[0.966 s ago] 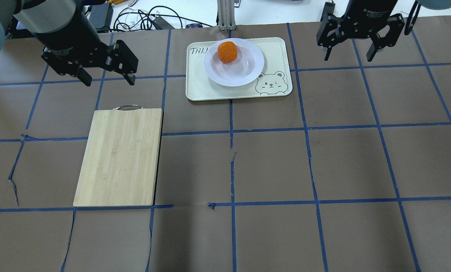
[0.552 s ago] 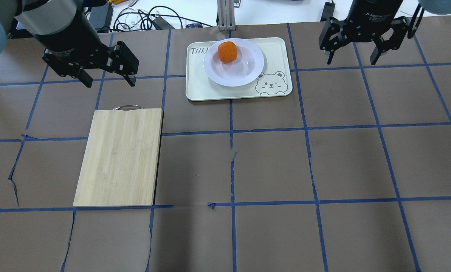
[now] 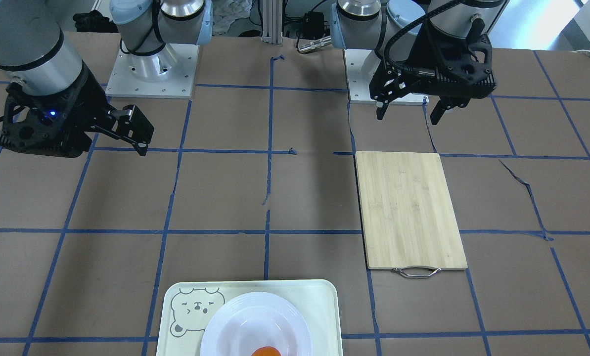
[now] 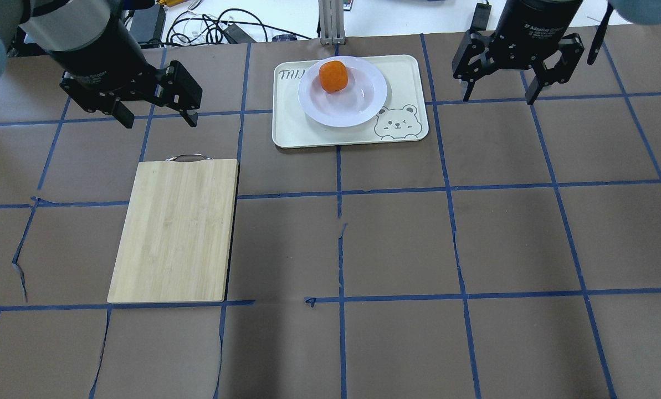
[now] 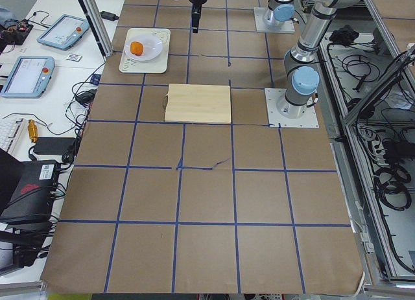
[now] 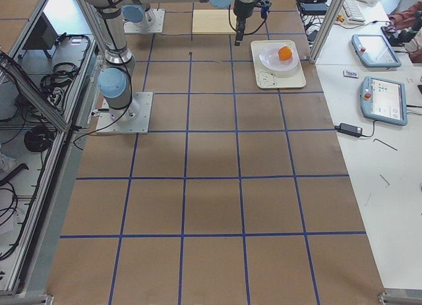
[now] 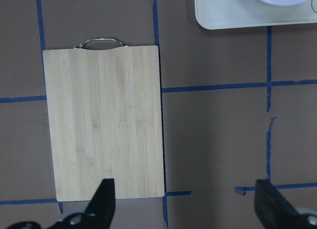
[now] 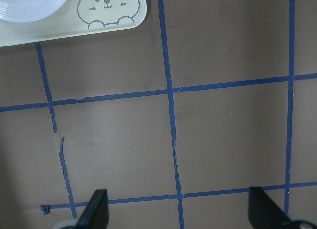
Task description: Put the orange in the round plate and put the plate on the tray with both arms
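One orange [image 4: 333,76] in round plate [image 4: 359,103], plate on tray [image 4: 294,133]; left claw [image 4: 158,121], right claw [image 4: 497,100] spread wide (both empty).

So the orange [image 4: 333,76] is bright orange, plate [image 4: 363,105] glossy white with a ringed rim, tray [image 4: 291,130] pale cream with a grey bear-face outline (grey lettering in another corner too). The board [image 4: 175,233] is light bamboo, striped grain. The table [image 4: 396,244] is brown with a blue tape grid.

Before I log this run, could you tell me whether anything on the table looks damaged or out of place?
Only the blue tape: it is crooked and broken left of the board and along the centre line. The orange, plate and tray look tidy.
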`<state>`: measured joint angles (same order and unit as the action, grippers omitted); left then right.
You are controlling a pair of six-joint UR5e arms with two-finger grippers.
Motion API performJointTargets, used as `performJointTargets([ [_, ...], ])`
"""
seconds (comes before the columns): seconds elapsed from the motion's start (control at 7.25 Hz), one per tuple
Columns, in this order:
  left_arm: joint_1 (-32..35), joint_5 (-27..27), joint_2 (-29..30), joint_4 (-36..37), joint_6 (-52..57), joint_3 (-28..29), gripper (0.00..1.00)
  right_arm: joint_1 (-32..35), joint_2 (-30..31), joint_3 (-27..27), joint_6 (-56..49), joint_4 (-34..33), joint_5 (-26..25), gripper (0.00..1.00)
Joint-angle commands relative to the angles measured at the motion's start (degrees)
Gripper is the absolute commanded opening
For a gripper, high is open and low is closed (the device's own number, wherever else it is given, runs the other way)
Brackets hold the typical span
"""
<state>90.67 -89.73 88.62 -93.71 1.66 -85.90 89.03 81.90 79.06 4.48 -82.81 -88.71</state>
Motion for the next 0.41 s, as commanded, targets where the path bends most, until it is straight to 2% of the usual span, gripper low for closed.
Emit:
performJointTargets([
  [0.0, 0.1, 0.1, -0.6, -0.3, 0.5, -0.1, 1.0, 0.0, 0.0, 0.0, -0.4, -0.2, -0.4, 1.0],
  [0.28, 0.0, 0.3, -0.5, -0.2, 0.4, -0.1, 1.0, 0.0, 0.0, 0.0, -0.5, -0.2, -0.4, 1.0],
])
